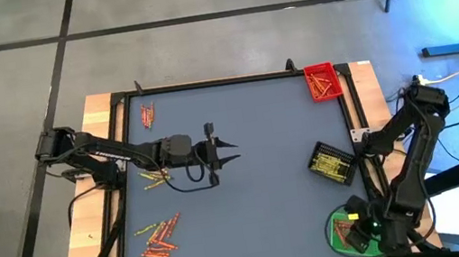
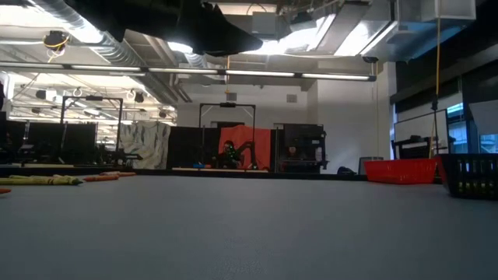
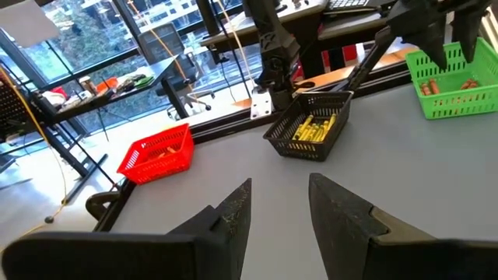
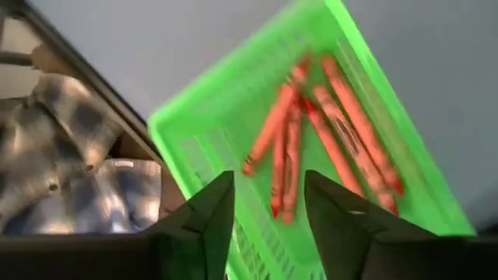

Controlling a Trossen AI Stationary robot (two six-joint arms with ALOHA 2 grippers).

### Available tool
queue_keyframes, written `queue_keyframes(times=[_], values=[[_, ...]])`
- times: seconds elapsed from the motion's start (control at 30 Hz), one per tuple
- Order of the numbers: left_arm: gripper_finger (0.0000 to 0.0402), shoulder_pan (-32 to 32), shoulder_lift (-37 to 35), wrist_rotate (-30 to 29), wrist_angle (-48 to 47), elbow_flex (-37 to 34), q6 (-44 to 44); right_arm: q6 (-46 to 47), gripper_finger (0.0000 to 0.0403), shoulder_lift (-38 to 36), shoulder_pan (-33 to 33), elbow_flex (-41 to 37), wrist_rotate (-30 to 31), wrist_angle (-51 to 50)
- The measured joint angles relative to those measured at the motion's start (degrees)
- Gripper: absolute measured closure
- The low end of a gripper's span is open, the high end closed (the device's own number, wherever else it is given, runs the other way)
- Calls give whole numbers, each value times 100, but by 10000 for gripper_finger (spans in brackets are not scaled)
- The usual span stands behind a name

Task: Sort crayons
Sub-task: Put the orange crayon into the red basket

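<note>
Loose crayons lie on the grey table in three groups: a red, orange and yellow heap near the front left, a few yellow ones under my left arm, and a few red ones at the far left. My left gripper hovers open over the table's middle, pointing toward the right edge, with nothing between its fingers. My right gripper stands open, pointing down over the green tray at the front right. Several orange crayons lie on that tray's floor, none between the fingers.
A red tray with orange crayons stands at the far right corner. A black tray holding yellow crayons sits by the right edge. A dark frame rims the table. Bare grey surface lies between my left gripper and the trays.
</note>
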Motion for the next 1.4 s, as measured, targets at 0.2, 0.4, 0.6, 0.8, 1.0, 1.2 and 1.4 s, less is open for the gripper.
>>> queue_keyframes(times=[0.2, 0.4, 0.6, 0.8, 1.0, 1.2, 1.4], values=[[288, -4, 0, 4, 9, 0, 3, -2191, 233, -329, -634, 2, 1088, -180], [288, -20, 0, 261, -132, 0, -270, -4503, 233, -579, -1670, 2, 2177, -315], [276, -22, 0, 102, -451, -2, -550, -5672, 233, -579, -2797, 3, 3168, -291], [227, -23, -30, -19, -1095, -2, -938, -7218, 232, -422, -3773, 4, 3387, -93], [217, -122, -453, -802, -2263, -2, -1471, -9223, 232, -152, -4583, 9, 3563, 822], [221, 49, -1245, -1757, -3619, -2, -2522, -10126, 232, 148, -5288, 9, 3562, 1462], [221, 852, -1825, -2517, -4825, 0, -3015, -10447, 232, 490, -5790, 11, 3535, 2053]])
